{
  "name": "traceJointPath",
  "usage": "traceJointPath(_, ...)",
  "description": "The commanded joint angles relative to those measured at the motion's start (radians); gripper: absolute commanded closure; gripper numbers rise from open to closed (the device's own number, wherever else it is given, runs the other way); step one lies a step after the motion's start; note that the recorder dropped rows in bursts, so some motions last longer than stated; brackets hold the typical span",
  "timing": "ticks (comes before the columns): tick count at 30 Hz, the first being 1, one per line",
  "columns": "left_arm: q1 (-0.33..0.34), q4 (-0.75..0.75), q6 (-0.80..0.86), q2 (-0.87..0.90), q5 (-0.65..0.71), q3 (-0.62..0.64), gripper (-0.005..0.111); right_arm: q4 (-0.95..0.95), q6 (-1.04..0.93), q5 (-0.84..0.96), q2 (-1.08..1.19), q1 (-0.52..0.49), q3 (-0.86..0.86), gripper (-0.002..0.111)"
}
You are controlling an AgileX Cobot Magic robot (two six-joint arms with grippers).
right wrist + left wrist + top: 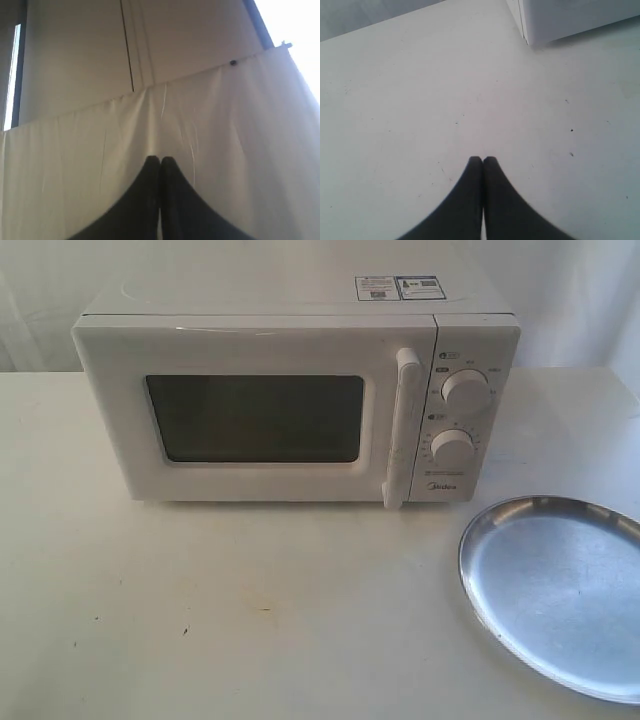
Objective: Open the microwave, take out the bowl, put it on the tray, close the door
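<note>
The white microwave stands at the back of the table, its door shut, with the vertical handle right of the dark window. The silver tray lies on the table at the front right, nothing on it. The bowl is hidden. Neither arm shows in the exterior view. My left gripper is shut on nothing and hovers over bare table, with a corner of the microwave ahead of it. My right gripper is shut too, holding nothing, and faces a white curtain.
Two round knobs sit on the microwave's right panel. A white curtain hangs from a rail below a pale wall. The white table runs wide in front of the microwave.
</note>
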Motion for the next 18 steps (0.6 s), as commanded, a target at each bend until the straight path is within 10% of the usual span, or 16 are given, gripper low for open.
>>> traceJointPath(1,-0.004,-0.004,-0.006,-0.002,0.001,-0.004,0.107,-0.346,0.152,0.09,0.283,-0.003,-0.158,0.108)
traceJointPath(7,-0.004,-0.004,-0.006,-0.002,0.001,-0.004,0.107,-1.124,0.385,-0.26,0.661,-0.003,-0.171,0.108)
traceJointPath(11,-0.004,-0.004,-0.006,-0.002,0.001,-0.004,0.107,-1.11,0.229,-0.51,0.878,-0.003,-0.171,0.108)
traceJointPath(18,-0.004,-0.004,-0.006,-0.002,0.001,-0.004,0.107,-1.014,0.165,-0.199,1.127,-0.003,-0.171,0.108)
